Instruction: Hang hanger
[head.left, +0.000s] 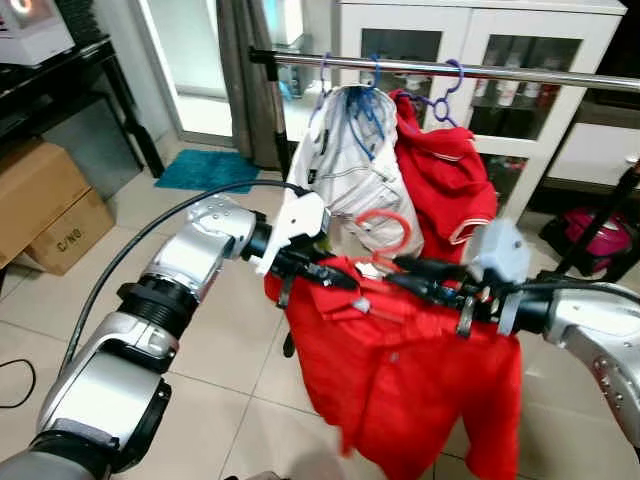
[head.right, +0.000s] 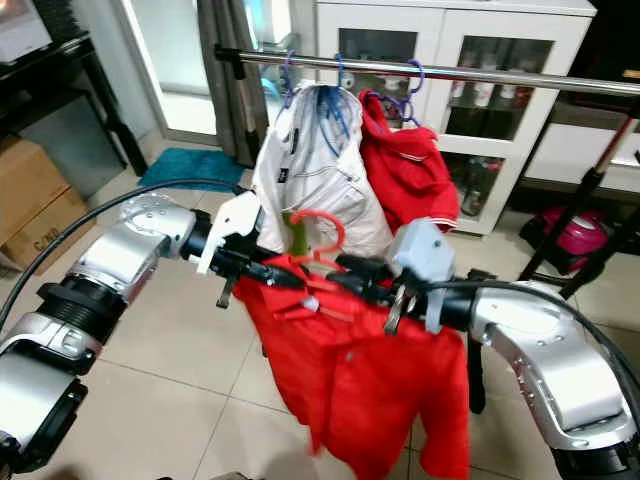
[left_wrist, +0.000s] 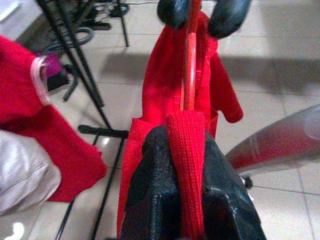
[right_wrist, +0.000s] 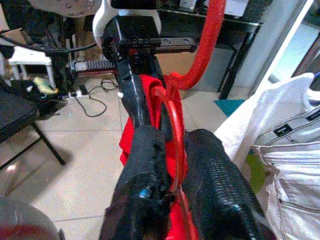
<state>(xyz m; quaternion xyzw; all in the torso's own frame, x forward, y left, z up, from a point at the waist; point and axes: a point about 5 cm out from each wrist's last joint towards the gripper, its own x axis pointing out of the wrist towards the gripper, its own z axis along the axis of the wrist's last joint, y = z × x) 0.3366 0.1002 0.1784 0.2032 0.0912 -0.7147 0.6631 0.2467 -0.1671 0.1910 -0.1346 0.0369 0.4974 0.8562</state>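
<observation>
Left eye view: left gripper (head.left: 330, 274) and right gripper (head.left: 400, 271) tip to tip below the metal rail (head.left: 470, 70), both clamped on the red hanger (head.left: 383, 235) carrying a red shirt (head.left: 400, 385). Hook standing up between the two grippers. Just beyond them, white garment (head.left: 345, 165) and red garment (head.left: 445, 175) hung on the rail.

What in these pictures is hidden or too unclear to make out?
- Red hanger: its shoulders are covered by the red shirt in the eye views.
- Clothes rail: its right end is cut off by the picture edge.
- Cabinet: the items behind its glass are too small to identify.
- Red shirt's hem: cut off by the bottom edge.
</observation>
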